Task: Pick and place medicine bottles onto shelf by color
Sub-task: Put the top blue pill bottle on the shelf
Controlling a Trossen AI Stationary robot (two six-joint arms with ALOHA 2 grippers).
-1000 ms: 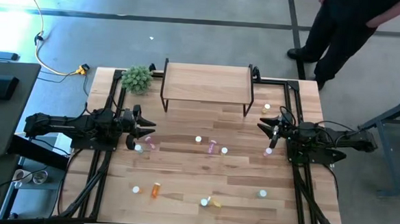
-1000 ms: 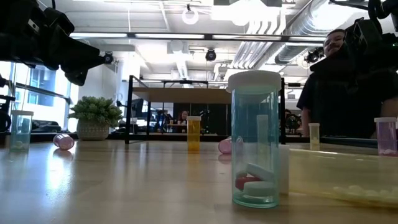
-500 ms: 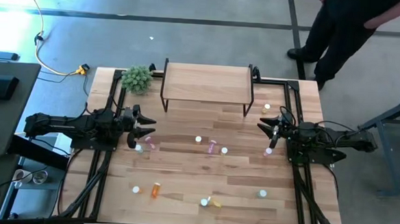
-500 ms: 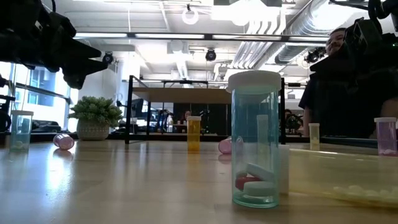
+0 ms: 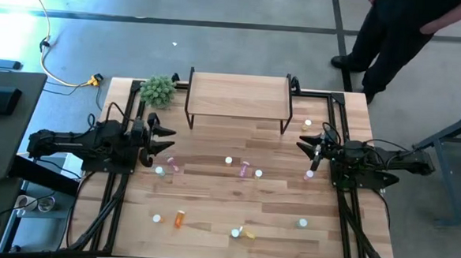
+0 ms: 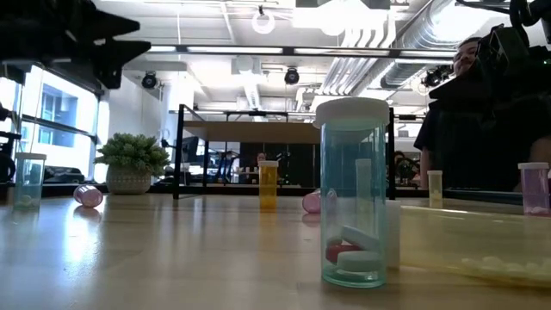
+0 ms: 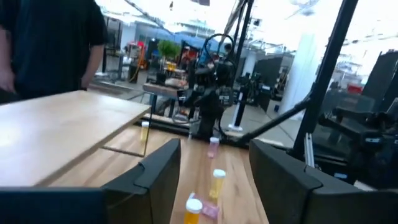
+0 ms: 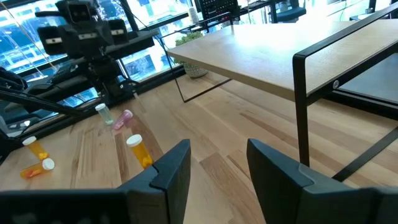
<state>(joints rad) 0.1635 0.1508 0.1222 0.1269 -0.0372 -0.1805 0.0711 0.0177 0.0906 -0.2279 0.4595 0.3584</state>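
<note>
HIGH: raised light-wood shelf on black legs (image 5: pixel 238 95) bare, green bushy plant (image 5: pixel 158 90) beside it, small white-capped pill bottles (image 5: pixel 243 168) scattered on my desk (image 5: pixel 211 199) | LOW: clear green bottle (image 6: pixel 351 194) holds pills | WRISTS: my left jaws (image 7: pixel 208 163) apart, right jaws (image 8: pixel 214 160) apart, both empty.

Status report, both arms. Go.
Left end effector open, empty, beside shelf. Right end effector open, empty. Medicine bottles all on table. Shelf bare, unobstructed.
</note>
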